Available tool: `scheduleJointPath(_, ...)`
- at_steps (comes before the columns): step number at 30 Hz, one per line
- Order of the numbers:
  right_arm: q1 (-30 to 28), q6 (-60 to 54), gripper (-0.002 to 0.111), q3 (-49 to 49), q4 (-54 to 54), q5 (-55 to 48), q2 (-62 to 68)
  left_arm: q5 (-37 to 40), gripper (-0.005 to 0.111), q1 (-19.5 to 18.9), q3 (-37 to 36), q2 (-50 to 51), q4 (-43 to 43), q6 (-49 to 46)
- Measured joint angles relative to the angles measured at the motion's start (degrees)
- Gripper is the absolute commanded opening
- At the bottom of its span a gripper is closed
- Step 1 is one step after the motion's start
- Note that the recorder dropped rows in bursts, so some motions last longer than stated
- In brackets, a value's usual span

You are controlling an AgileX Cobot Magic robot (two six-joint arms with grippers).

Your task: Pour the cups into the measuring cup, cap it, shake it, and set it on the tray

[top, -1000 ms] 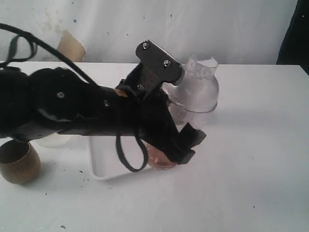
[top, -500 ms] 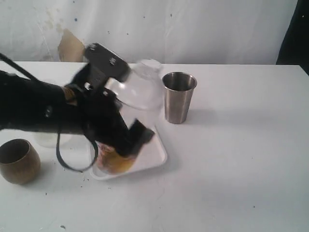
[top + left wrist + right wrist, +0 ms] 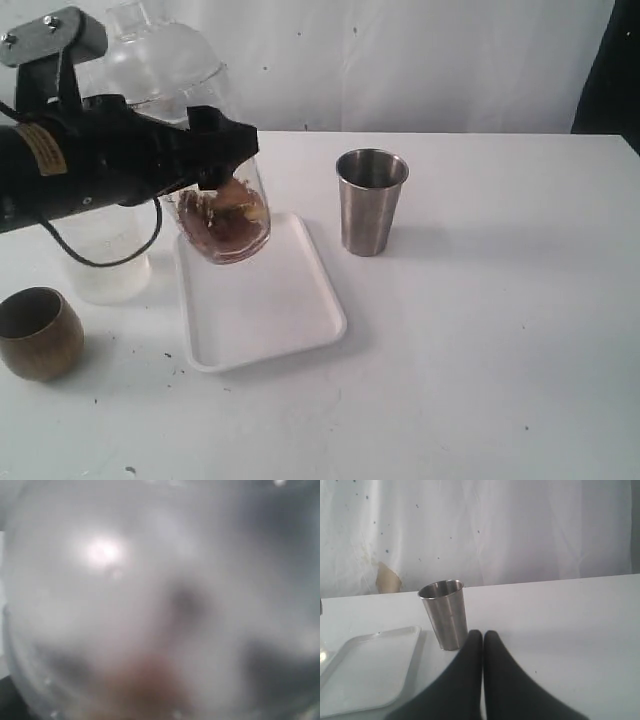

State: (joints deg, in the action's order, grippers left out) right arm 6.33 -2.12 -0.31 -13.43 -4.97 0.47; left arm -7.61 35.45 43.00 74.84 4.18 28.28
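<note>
My left gripper [image 3: 218,150] is shut on the clear measuring cup [image 3: 228,225] and holds it in the air over the far left part of the white tray [image 3: 265,310]. The cup tilts slightly, with brown contents at its bottom and a clear dome lid [image 3: 160,55] on top. In the left wrist view the blurred clear measuring cup [image 3: 160,580] fills the frame and hides the jaws. The steel tumbler [image 3: 372,200] [image 3: 445,615] stands right of the tray [image 3: 370,665]. The brown cup [image 3: 38,332] sits at the near left. My right gripper [image 3: 483,635] is shut and empty, well away from the tumbler.
A frosted translucent jar [image 3: 110,265] stands on the table behind and below my left arm, left of the tray. A white wall backs the table. White tabletop stretches right of the tumbler.
My left arm has swung up and to the left with the measuring cup, from low over the tray's near right part. The steel tumbler, hidden a second ago, now shows. The right gripper has not moved.
</note>
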Motion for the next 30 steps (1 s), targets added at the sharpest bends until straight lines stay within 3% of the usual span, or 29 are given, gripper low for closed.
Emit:
scheduleJointPath(3, 0.0, 0.0, 0.0, 0.0, 0.0, 0.0, 0.0, 2.54, 0.0, 3.61, -0.88, -0.64, 25.56, 5.97)
scheduleJointPath(4, 0.0, 0.0, 0.0, 0.0, 0.0, 0.0, 0.0, 4.96, 0.0, 3.43, -0.65, -1.15, 27.57, 7.07)
scheduleJointPath(8, 0.0, 0.0, 0.0, 0.0, 0.0, 0.0, 0.0, 30.42, 0.0, -2.66, 3.58, -4.37, 34.1, 8.41)
scheduleJointPath(10, 0.0, 0.0, 0.0, 0.0, 0.0, 0.0, 0.0, 39.96, 0.0, -3.31, 5.44, -4.91, 36.68, 7.55)
scheduleJointPath(14, 0.0, 0.0, 0.0, 0.0, 0.0, 0.0, 0.0, 50.86, 0.0, -3.34, 8.71, -5.04, 42.85, 6.52)
scheduleJointPath(20, 0.0, 0.0, 0.0, 0.0, 0.0, 0.0, 0.0, 61.0, 0.0, -3.34, 9.65, -5.13, 52.58, 5.37)
scheduleJointPath(30, 0.0, 0.0, 0.0, 0.0, 0.0, 0.0, 0.0, 70.68, 0.0, -3.34, 9.93, -1.01, 63.65, -2.95)
